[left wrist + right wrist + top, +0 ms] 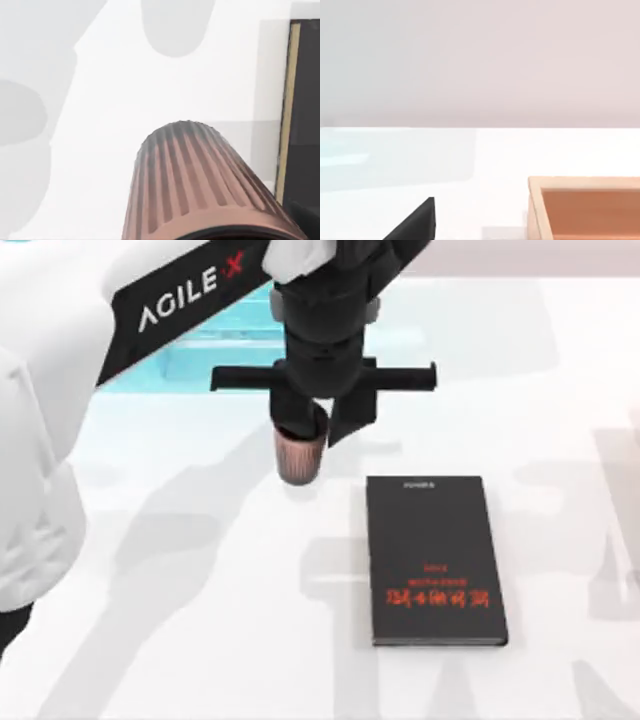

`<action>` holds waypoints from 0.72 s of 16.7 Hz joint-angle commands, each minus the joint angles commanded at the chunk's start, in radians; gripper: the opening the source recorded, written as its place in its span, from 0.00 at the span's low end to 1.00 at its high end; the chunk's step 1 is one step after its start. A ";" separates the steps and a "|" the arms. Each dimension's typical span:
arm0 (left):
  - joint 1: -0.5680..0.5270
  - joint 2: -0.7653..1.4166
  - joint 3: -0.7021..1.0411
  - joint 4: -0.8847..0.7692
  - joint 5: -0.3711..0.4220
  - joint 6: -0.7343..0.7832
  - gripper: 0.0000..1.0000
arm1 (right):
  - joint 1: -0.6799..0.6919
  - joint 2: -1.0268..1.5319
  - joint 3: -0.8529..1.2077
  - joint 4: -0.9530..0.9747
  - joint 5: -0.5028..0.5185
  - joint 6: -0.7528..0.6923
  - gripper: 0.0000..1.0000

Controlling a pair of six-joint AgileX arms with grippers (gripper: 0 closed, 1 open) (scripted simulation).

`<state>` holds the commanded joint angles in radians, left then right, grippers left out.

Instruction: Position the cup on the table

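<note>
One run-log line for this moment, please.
left tool: shut on cup, above table | black book: beside, apart | right arm: parked

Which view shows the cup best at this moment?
The left wrist view: the cup is close up, its ribbed wall clear, white table beneath. The top view shows the cup smaller, its rim under the left gripper, beside the book. The right wrist view gives no clear sight of it.
</note>
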<state>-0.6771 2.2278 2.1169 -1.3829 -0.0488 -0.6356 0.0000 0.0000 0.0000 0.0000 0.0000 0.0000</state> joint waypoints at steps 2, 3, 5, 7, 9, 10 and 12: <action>0.087 -0.094 -0.140 0.026 0.031 0.079 0.00 | 0.000 0.000 0.000 0.000 0.000 0.000 1.00; 0.126 -0.137 -0.195 0.038 0.045 0.115 0.00 | 0.000 0.000 0.000 0.000 0.000 0.000 1.00; 0.189 -0.206 -0.274 0.059 0.068 0.172 0.00 | 0.000 0.000 0.000 0.000 0.000 0.000 1.00; 0.221 -0.240 -0.309 0.070 0.080 0.200 0.00 | 0.000 0.000 0.000 0.000 0.000 0.000 1.00; 0.224 -0.242 -0.312 0.070 0.081 0.202 0.00 | 0.000 0.000 0.000 0.000 0.000 0.000 1.00; 0.224 -0.242 -0.312 0.070 0.081 0.202 0.00 | 0.000 0.000 0.000 0.000 0.000 0.000 1.00; 0.220 -0.237 -0.313 0.070 0.077 0.204 0.00 | 0.000 0.000 0.000 0.000 0.000 0.000 1.00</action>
<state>-0.4575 1.9909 1.8041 -1.3124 0.0280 -0.4316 0.0000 0.0000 0.0000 0.0000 0.0000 0.0000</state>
